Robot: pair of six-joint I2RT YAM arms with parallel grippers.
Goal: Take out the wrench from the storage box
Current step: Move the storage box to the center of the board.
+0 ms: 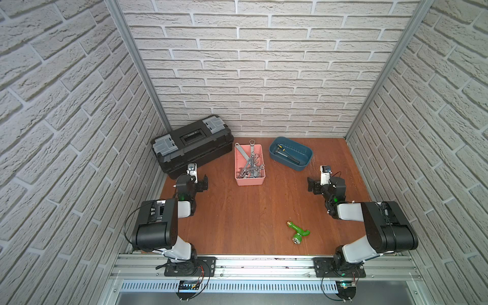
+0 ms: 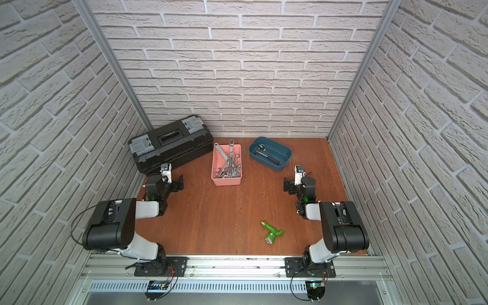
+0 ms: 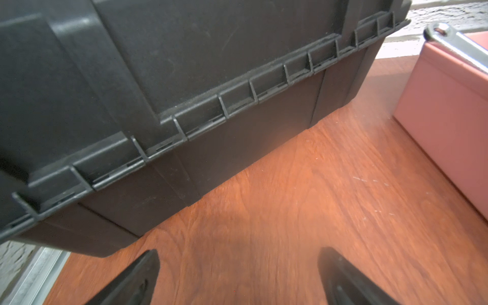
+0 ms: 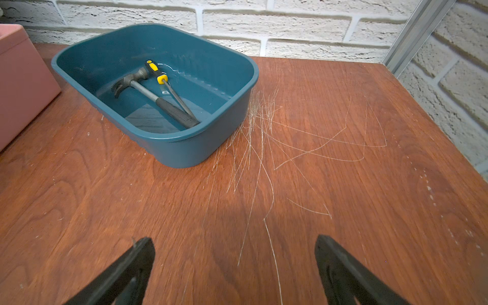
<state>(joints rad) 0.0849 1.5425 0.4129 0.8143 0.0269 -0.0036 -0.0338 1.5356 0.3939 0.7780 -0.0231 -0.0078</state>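
wrenches (image 1: pixel 249 165) in storage box (image 1: pixel 249 181) | toolbox (image 1: pixel 192 148) left of it | tub (image 1: pixel 301 167) right, holding hammer (image 1: pixel 290 158) | nozzle (image 1: pixel 298 232) near front

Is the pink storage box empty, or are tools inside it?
Not empty. The storage box holds a pile of metal wrenches; two of them stick out over its far rim.
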